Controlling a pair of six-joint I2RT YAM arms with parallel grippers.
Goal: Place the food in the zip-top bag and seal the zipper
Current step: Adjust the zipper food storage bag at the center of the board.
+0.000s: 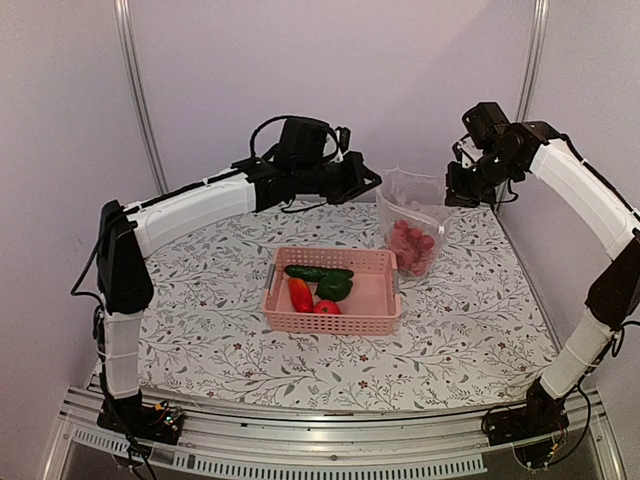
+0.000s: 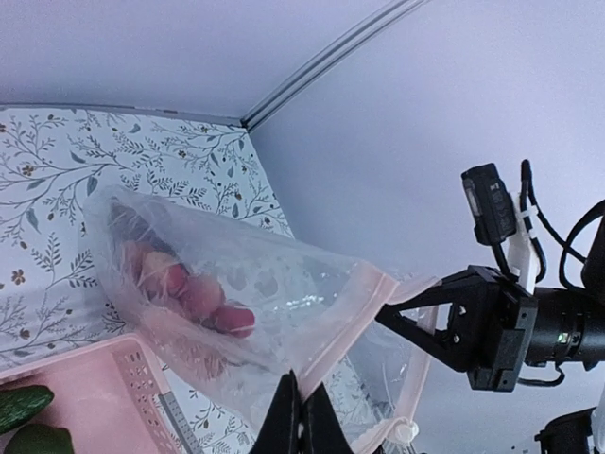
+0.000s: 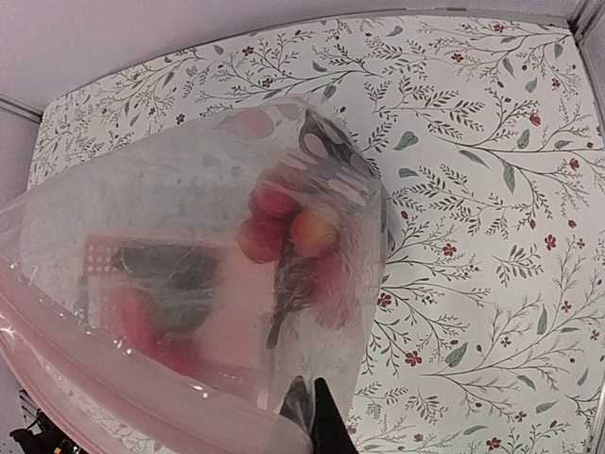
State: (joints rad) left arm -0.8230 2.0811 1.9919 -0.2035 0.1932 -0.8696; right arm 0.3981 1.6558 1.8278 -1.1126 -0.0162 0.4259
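The clear zip-top bag (image 1: pixel 412 215) hangs above the table's back right, held between both grippers. My left gripper (image 1: pixel 366 184) is shut on its left mouth edge, and my right gripper (image 1: pixel 462 190) is shut on its right edge. A cluster of small red fruits (image 1: pixel 412 245) lies in the bag. In the left wrist view my fingertips (image 2: pixel 301 416) pinch the zipper strip (image 2: pixel 369 307), whose whitish end (image 2: pixel 406 432) hangs below. In the right wrist view the gripper (image 3: pixel 317 409) pinches the bag (image 3: pixel 170 199) with the fruits (image 3: pixel 279 222) inside. Cucumber (image 1: pixel 318 272), green pepper (image 1: pixel 335 288) and red-orange pieces (image 1: pixel 300 295) lie in the basket.
The pink slotted basket (image 1: pixel 375 262) stands mid-table, just in front and left of the bag. The flowered tablecloth (image 1: pixel 470 320) covers the table. The back wall and its corner posts are close behind both grippers.
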